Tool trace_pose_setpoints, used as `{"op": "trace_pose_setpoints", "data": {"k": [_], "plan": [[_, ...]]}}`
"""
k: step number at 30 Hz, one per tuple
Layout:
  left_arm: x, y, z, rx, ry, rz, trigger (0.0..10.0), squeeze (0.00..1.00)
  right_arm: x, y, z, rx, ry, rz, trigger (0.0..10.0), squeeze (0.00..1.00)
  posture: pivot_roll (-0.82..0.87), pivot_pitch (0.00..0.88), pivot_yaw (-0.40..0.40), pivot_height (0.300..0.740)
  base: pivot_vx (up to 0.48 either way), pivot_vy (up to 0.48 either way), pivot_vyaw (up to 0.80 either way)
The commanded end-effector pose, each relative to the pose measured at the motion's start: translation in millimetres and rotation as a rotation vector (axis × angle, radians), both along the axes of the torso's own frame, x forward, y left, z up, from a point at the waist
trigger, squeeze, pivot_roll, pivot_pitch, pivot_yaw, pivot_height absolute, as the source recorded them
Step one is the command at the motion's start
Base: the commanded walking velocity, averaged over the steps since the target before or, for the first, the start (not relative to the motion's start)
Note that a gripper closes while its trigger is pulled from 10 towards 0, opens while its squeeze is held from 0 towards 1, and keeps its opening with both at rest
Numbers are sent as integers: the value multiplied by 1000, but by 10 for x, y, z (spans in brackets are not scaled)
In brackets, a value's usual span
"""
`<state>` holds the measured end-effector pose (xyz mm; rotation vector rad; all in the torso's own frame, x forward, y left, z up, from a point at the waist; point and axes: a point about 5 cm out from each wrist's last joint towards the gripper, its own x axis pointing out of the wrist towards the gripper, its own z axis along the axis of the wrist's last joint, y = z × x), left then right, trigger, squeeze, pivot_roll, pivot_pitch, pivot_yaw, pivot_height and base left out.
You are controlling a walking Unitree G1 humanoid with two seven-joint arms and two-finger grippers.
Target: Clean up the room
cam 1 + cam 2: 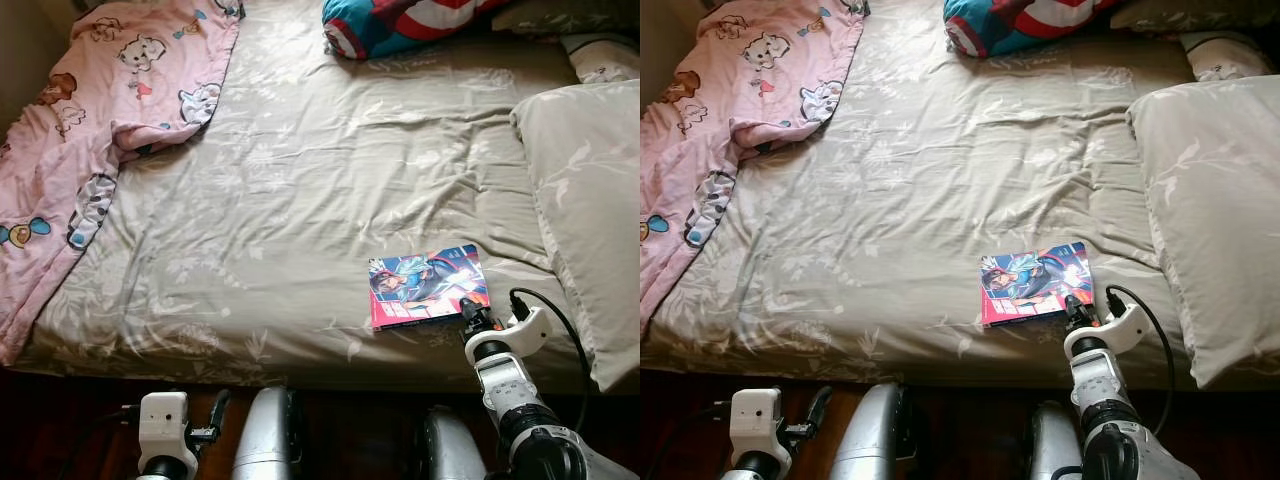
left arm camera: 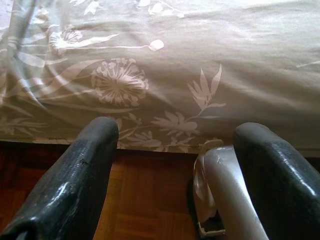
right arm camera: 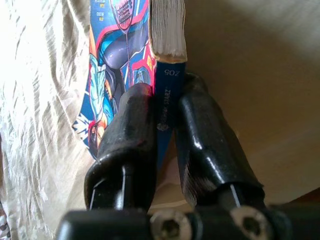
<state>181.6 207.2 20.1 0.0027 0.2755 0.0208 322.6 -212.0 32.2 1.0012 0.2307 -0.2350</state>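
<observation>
Low by my legs, the left tool (image 2: 175,165) hangs wide and idle. My right tool (image 3: 165,135) pinches the comic book's (image 1: 428,286) whole thickness at the bed (image 1: 300,200) edge.

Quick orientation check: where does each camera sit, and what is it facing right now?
Eye views: on the head, looking down at the bed; both arms show, right hand at the book.
Left wrist: looks along open fingers at the bed's edge and floor.
Right wrist: looks along fingers pinching the book's whole thickness.
Shared: book, sheet.
</observation>
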Motion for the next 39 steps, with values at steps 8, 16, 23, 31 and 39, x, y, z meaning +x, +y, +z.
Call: {"op": "trace_pose_setpoints", "data": {"k": [8,16,23,31,39], "plan": [[-110,58,-19,23,63,1,10000,0,-144,-14,-179,-1,94,-33,10000,0,89,349,149,638,0,0,0],[-132,49,-38,23,79,-6,10000,0,-152,-44,-180,-9,99,-41,10000,325,87,352,150,638,0,0,0],[-105,48,-25,21,79,-3,10000,0,-177,-131,-190,-32,136,-99,10000,1000,83,350,151,638,0,0,0],[-67,41,-32,19,76,-3,10000,0,-208,-198,-205,-37,161,-137,10000,0,75,341,149,638,0,0,0],[21,-1,-27,11,64,-6,10000,0,-193,-278,-147,-147,148,-155,10000,0,63,320,143,638,0,0,0]]}}
